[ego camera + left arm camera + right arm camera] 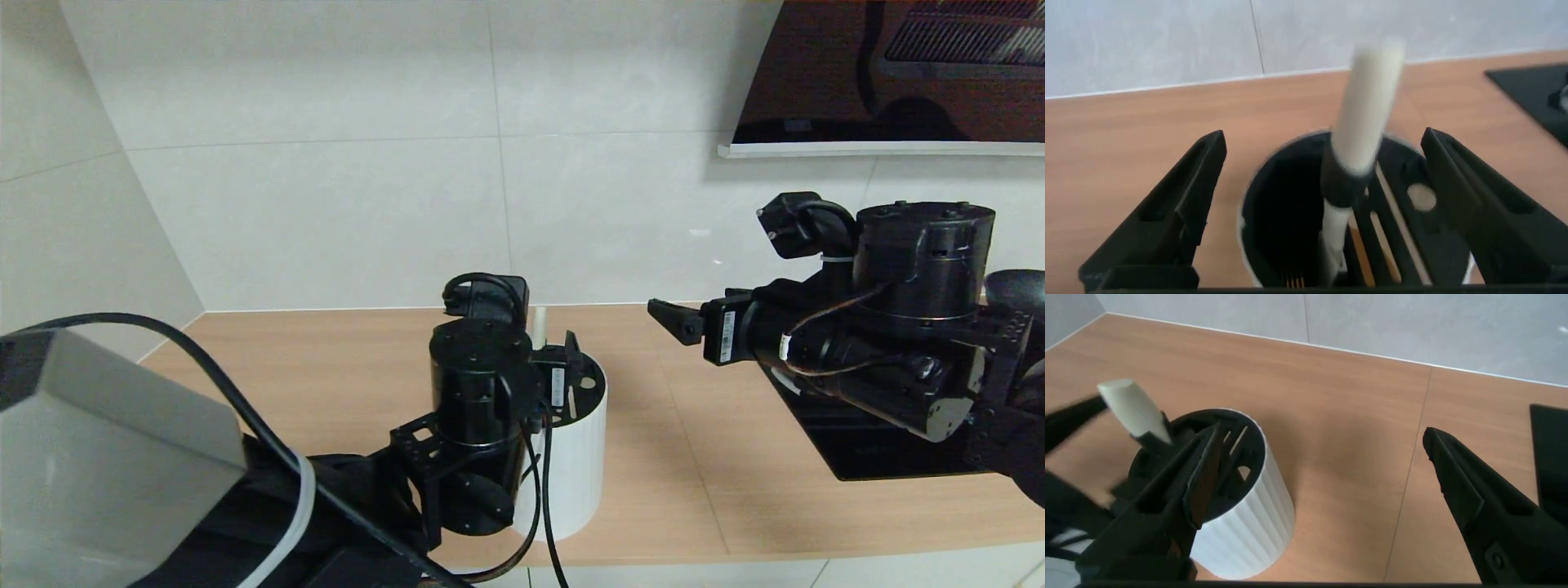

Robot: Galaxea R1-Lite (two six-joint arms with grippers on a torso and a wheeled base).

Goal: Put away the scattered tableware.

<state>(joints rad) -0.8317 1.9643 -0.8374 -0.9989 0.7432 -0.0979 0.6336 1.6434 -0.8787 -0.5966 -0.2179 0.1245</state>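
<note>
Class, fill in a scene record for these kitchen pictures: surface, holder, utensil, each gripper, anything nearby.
Surface: wooden countertop, tiled wall behind
Holder: white ribbed utensil holder, upright on the countertop
Utensil: cream handle leaning out of the holder, lower end hidden
Left gripper: open above the holder, straddling the handle without touching it
Right gripper: open, empty, in the air to the holder's right
Nearby: black cooktop at the countertop's right
</note>
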